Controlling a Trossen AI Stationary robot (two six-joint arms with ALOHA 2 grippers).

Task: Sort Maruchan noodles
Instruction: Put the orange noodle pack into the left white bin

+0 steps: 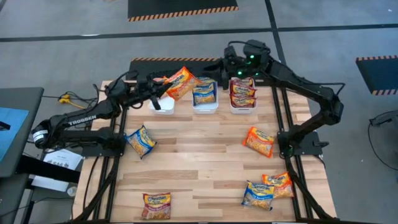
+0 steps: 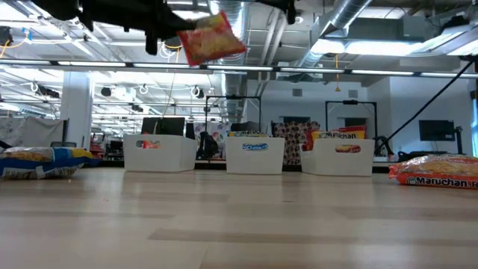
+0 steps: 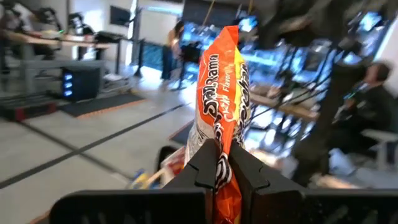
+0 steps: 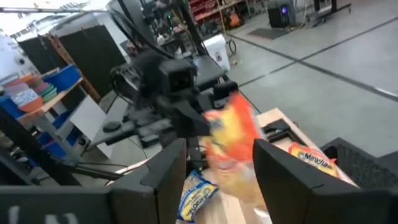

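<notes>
Sorting roughly halfway: left gripper (image 1: 163,84) clamping an orange packet (image 1: 179,81) above the left bin (image 1: 163,107), right gripper (image 4: 212,163) hanging half open and empty by the right bin (image 1: 242,108). Middle bin (image 1: 204,106) holding blue packets, right bin red ones. Five packets (image 1: 259,140) waiting on the table (image 1: 199,168).

Orange packet (image 4: 233,146) blurred
</notes>
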